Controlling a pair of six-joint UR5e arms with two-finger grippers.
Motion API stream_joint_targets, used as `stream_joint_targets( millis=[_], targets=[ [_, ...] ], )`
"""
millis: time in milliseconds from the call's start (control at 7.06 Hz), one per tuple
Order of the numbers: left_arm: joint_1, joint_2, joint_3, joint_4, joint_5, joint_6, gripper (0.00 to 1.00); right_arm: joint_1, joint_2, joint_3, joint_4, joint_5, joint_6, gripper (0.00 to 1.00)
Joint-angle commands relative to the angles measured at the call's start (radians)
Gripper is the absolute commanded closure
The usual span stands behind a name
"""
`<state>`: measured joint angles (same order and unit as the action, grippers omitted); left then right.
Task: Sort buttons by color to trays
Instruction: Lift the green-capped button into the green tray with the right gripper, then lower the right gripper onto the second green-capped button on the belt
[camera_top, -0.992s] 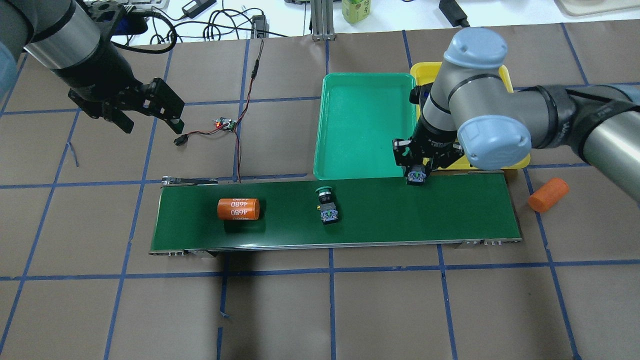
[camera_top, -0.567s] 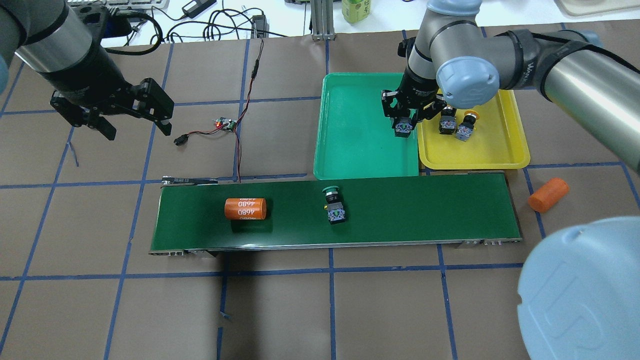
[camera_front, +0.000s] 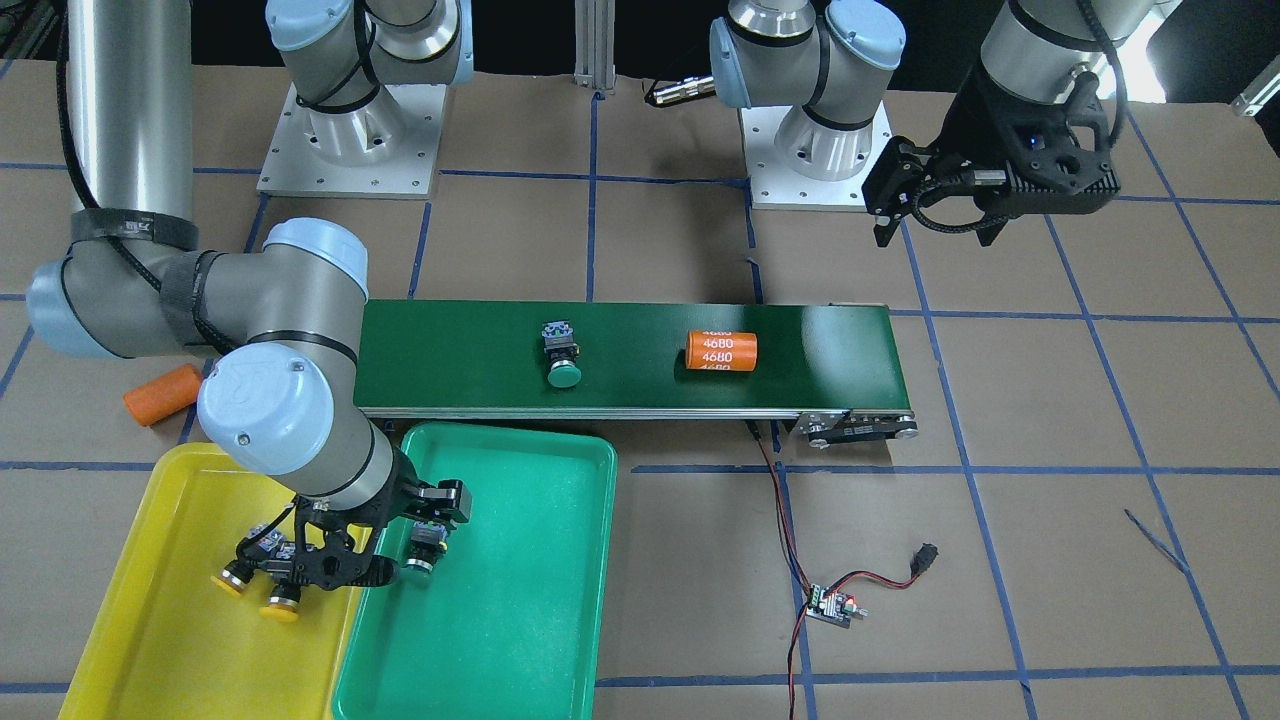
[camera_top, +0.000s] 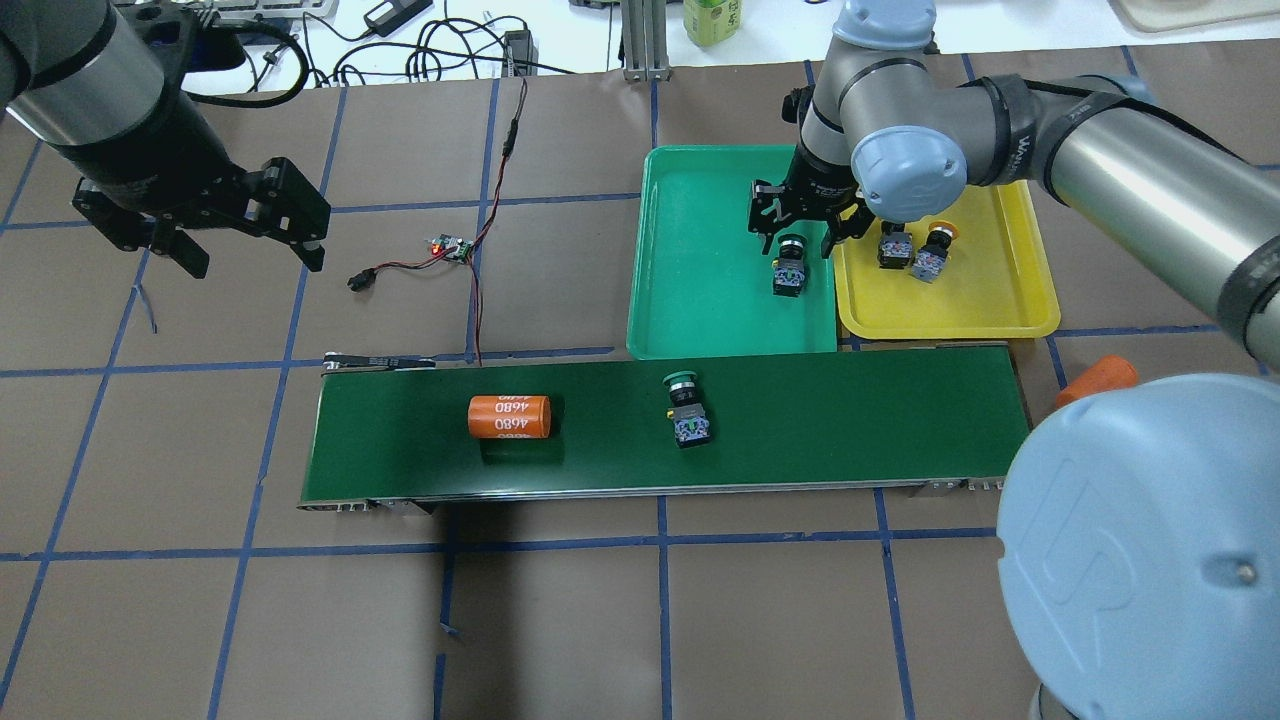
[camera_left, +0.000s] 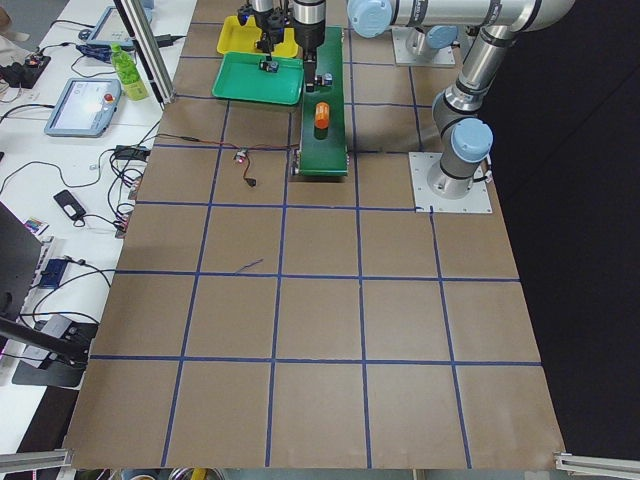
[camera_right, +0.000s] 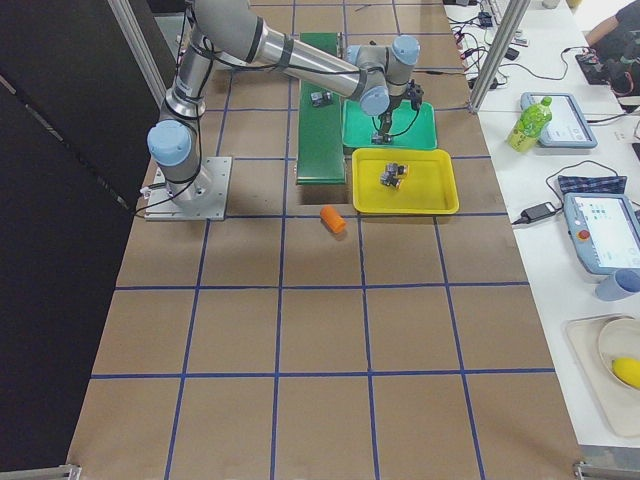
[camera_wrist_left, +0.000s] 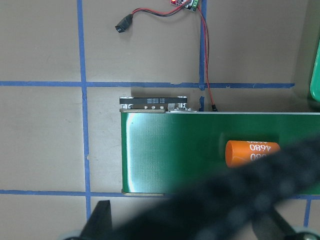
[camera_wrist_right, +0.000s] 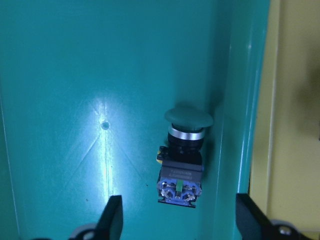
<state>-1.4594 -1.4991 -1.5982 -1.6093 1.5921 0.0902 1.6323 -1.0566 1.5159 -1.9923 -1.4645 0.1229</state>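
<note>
**Green button lying free in the green tray**

Over the green tray: right pincer, spread wide, pinching nothing. Below and between its fingers, touched by neither: a green button, on its side on the tray floor, cap against the wall next to the yellow tray.

In the yellow tray: two yellow buttons, just beside each other, near the side next to the green tray.

On the dark green conveyor belt: a second green button, on its side, about mid-belt, and an orange cylinder marked 4680, well apart from it. Off the belt's end, on the table: another orange cylinder.

Left pincer: spread, empty, up over the table, well apart from belt and trays, far from a small circuit board with red-black wires.
</note>
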Motion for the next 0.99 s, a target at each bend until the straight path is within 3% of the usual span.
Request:
stream_joint_targets(
  millis=[0,142,567,850],
  targets=[
    [-0.002,0.016,-0.002,0.006,0.0,0.002,0.0,0.0,-0.134,0.006,0.138,-0.004,-0.006,0.0],
    [-0.002,0.028,0.01,0.006,0.009,0.0,0.0,0.0,-0.236,0.035,0.236,-0.01,-0.012,0.0],
    [0.01,0.016,0.009,0.017,-0.003,0.011,0.0,0.006,-0.518,0.333,0.239,-0.01,0.006,0.0],
    [0.01,0.013,0.0,0.019,-0.001,0.006,0.0,0.035,-0.537,0.389,0.184,-0.01,0.007,0.0]
  ],
)
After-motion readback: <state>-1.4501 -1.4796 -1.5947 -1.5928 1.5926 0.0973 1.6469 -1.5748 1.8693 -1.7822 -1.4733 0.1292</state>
